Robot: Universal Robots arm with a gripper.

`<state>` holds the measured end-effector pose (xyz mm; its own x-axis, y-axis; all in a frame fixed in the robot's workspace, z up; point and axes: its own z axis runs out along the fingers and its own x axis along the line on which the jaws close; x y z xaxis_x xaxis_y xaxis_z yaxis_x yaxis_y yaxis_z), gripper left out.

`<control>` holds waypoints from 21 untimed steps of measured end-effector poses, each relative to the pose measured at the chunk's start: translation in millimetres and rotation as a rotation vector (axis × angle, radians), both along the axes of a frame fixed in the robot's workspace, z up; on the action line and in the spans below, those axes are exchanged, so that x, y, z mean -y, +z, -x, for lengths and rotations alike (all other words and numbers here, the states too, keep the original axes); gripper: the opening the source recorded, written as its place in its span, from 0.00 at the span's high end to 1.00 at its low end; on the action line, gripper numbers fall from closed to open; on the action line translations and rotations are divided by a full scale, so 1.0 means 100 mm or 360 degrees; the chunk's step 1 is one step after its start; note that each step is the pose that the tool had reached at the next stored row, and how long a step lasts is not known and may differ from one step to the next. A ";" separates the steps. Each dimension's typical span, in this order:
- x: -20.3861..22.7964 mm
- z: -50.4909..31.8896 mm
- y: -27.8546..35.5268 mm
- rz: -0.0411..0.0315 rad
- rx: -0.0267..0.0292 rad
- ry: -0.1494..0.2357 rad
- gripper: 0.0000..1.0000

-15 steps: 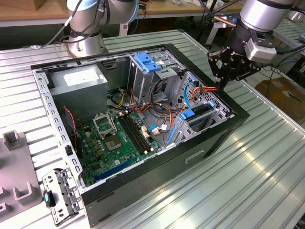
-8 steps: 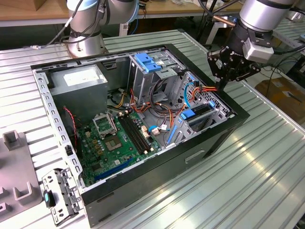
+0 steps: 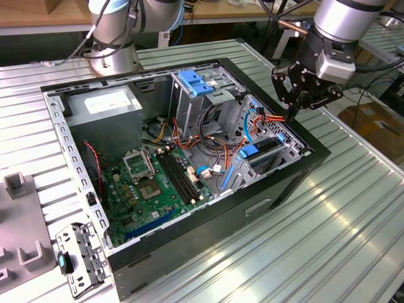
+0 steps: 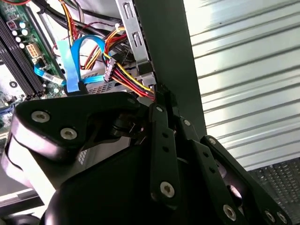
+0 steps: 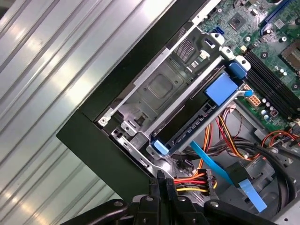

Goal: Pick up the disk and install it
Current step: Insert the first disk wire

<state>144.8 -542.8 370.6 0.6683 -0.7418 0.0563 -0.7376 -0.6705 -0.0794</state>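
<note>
— Black claw links crowd my wrist feeds. What's the claw (image 3: 294,112) doing?

— Fingers closed on the power cable, tips at the power plug (image 5: 206,180) beside the case's right wall (image 3: 315,146).

— And the disk (image 5: 199,124)?

— Already sitting in its metal bay at the case's right side, blue rail showing. I judge we're at seating; any next move calls for care around those wires.

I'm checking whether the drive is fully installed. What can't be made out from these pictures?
- Exterior view: the disk lies in its bay; the cage wall hides its lower side.
- First wrist view: the disk's lower side is hidden by the bay.
- Second wrist view: the gripper blocks the bay.
</note>
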 end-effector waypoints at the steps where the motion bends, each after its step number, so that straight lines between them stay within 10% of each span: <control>1: 0.000 0.000 0.000 0.0000 0.00000 -0.0021 0.84; 21: 0.001 0.130 0.000 0.0000 0.00000 -0.0355 0.84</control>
